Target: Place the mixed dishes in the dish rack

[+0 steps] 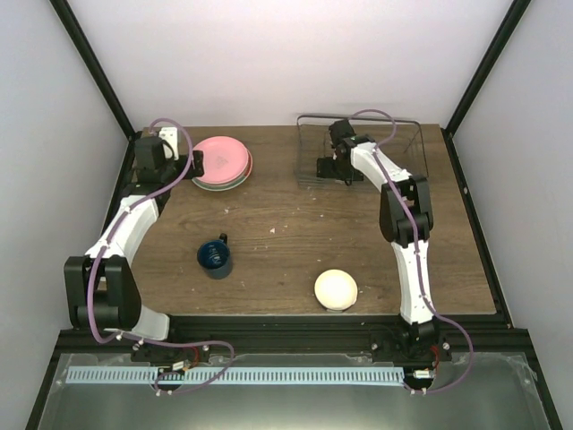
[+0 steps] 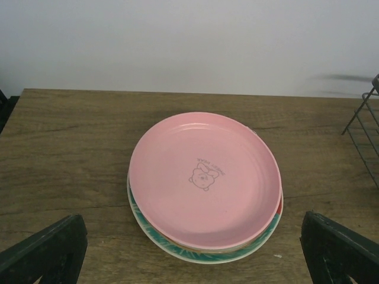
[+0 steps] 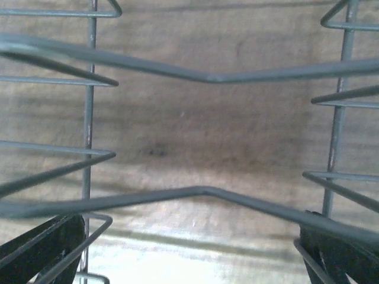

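The pink plate (image 1: 221,158) tops a stack at the back left; in the left wrist view the pink plate (image 2: 204,177) lies on the teal-and-red patterned plate (image 2: 204,256). A mint-green plate cannot be told apart in the stack. My left gripper (image 1: 194,165) is open and empty at the stack's left edge, with its fingers (image 2: 47,251) wide apart on the near side of the stack. My right gripper (image 1: 335,168) is open and empty, low over the dish rack (image 1: 363,148), whose wires (image 3: 201,192) cross its view. The dark blue mug (image 1: 215,257) and the cream bowl (image 1: 336,289) stand on the table's near half.
The wooden table (image 1: 295,224) is walled in white at the back and sides, with black frame posts at the corners. The rack's corner shows at the right edge of the left wrist view (image 2: 364,127). A black rail runs along the near edge.
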Controlling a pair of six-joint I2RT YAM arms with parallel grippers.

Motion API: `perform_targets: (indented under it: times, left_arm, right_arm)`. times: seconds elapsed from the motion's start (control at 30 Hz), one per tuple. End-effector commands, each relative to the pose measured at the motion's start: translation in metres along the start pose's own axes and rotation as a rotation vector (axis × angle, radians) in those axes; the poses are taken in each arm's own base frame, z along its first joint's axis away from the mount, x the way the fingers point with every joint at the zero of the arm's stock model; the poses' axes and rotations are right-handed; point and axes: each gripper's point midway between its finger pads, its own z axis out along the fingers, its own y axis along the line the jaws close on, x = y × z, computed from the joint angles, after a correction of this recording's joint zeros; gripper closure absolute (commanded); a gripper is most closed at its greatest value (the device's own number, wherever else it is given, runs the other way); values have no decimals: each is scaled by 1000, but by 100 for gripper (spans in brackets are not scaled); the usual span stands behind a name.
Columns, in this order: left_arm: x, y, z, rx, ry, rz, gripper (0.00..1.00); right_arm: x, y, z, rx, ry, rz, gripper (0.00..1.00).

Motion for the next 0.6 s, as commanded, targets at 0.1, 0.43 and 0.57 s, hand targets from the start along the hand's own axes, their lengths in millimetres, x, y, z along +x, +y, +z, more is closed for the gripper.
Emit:
perform_targets:
  times: [0.1, 0.43, 0.57]
  left_arm:
    - [-5, -9, 3, 43, -8, -8, 0]
    - [-5, -11, 1, 55, -7, -9, 0]
    - [-3, -14, 0, 70, -2, -13, 0]
  right_arm:
    - [18, 34, -59, -34, 24, -40, 0]
    - [68, 55, -83, -48, 108, -64, 0]
    - [86, 62, -83, -68, 138, -65, 0]
